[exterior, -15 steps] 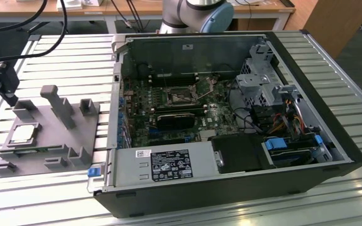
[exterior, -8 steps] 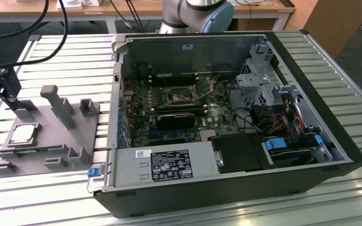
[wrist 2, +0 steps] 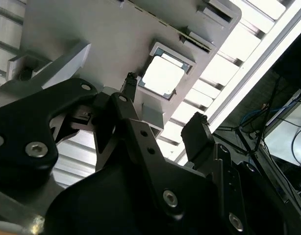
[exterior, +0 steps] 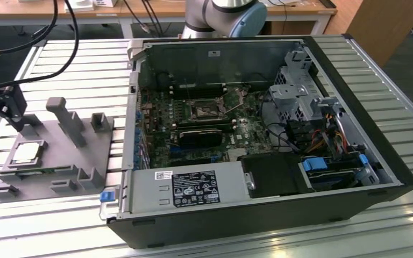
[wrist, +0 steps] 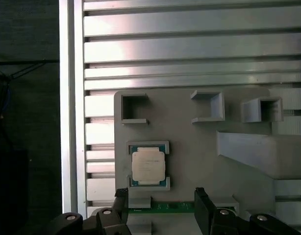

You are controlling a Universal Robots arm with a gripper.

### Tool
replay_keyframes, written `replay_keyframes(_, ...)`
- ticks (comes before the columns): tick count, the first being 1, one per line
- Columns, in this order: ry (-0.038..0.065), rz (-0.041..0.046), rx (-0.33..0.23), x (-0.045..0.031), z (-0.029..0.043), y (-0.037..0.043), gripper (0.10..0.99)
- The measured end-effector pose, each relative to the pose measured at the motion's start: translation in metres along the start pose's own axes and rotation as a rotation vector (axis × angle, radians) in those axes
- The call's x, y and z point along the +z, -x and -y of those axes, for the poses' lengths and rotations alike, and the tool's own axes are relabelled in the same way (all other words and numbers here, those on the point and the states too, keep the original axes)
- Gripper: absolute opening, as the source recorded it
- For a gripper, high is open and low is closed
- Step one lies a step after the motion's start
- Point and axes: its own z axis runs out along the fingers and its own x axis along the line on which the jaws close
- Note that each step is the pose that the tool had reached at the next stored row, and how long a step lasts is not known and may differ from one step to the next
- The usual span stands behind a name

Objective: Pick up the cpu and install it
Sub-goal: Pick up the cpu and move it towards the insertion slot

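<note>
The pincer (exterior: 21,124) hangs over the grey tray (exterior: 84,156) at the exterior view's left. Its two black fingers (wrist: 122,196) are spread wide with nothing between them, so it is open and holds nothing. In both wrist views the gap between the fingers is wider than the cpu.

The cpu (exterior: 27,153) lies flat in its square pocket on the tray, silvery top up, just beyond the fingertips and roughly in line with the gap between them (wrist: 148,165) (wrist 2: 163,76). The pincer does not touch it. The tips do not touch the tray's surface.

A thin green board edge (wrist: 165,208) sits in a slot of the tray on the cpu's near side in the exterior view. Upright grey posts (exterior: 66,118) rise from the tray to one side of the pincer.

Well away from the pincer, toward the exterior view's right, an open computer case (exterior: 264,215) lies on the slatted metal table (exterior: 63,64). Its motherboard (exterior: 185,129) is exposed, with the dark, metal-framed socket (exterior: 206,110) near the middle.
</note>
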Motion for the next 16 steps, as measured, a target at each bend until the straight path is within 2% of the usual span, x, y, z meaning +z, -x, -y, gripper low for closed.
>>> replay_keyframes(4, 0.000, 0.0000, -0.001, 0.0055, 0.0003, -0.0001, 0.647)
replay_keyframes(12, 0.002, -0.0005, -0.011, 0.0109, 0.0007, -0.0029, 0.647)
replay_keyframes(13, 0.001, -0.0008, -0.011, 0.0148, 0.0010, -0.0049, 0.647)
replay_keyframes(16, 0.001, -0.0006, -0.011, 0.0187, 0.0012, -0.0055, 0.647)
